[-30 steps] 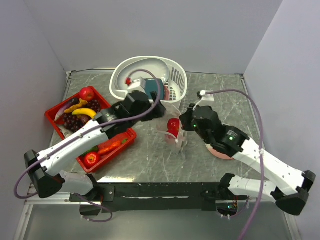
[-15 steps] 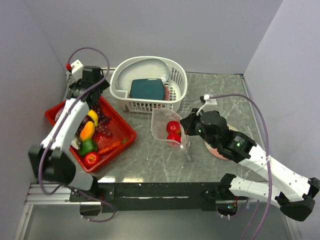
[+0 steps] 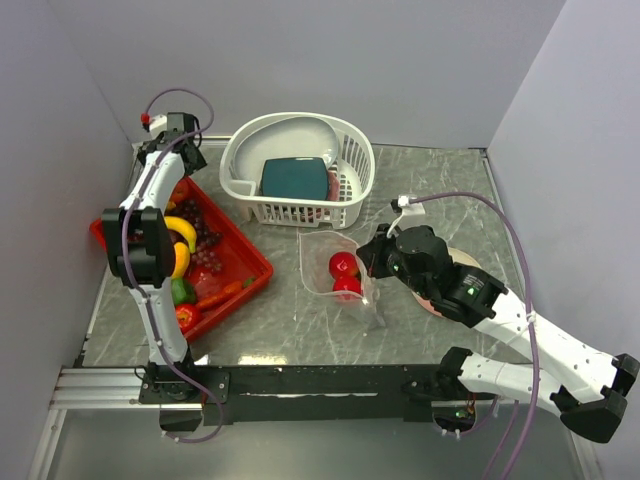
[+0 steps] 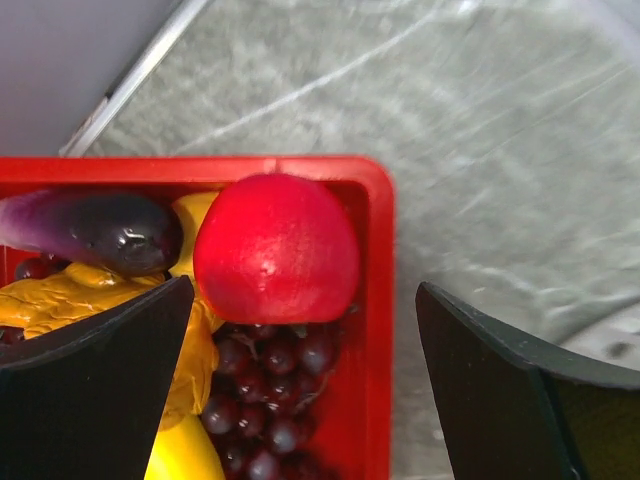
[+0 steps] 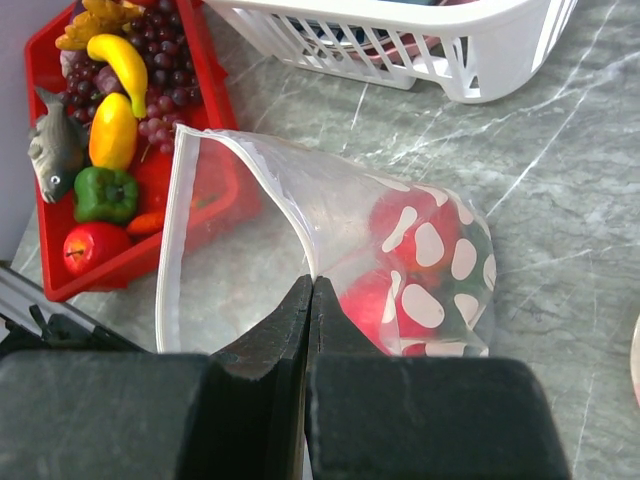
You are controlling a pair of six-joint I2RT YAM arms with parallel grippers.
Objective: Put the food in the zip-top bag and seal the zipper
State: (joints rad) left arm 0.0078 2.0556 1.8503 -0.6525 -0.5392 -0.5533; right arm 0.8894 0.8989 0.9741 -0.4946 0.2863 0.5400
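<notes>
Grey marbled table [image 3: 300,320] enclosed by pale lilac walls [image 3: 400,60].

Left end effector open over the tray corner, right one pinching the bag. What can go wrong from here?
1. The red tomato sits hard against the red tray's rim on the grapes; a finger of the left end effector may strike the rim, or the glossy fruit may roll away.
2. The right end effector grips only a thin fold of the zip-top bag; the film could slip and the mouth collapse.

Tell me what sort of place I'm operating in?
Likely a lab test cell, not a real kitchen: plain walls box in a marble-look table, and the red tray holds plastic toy food.
</notes>
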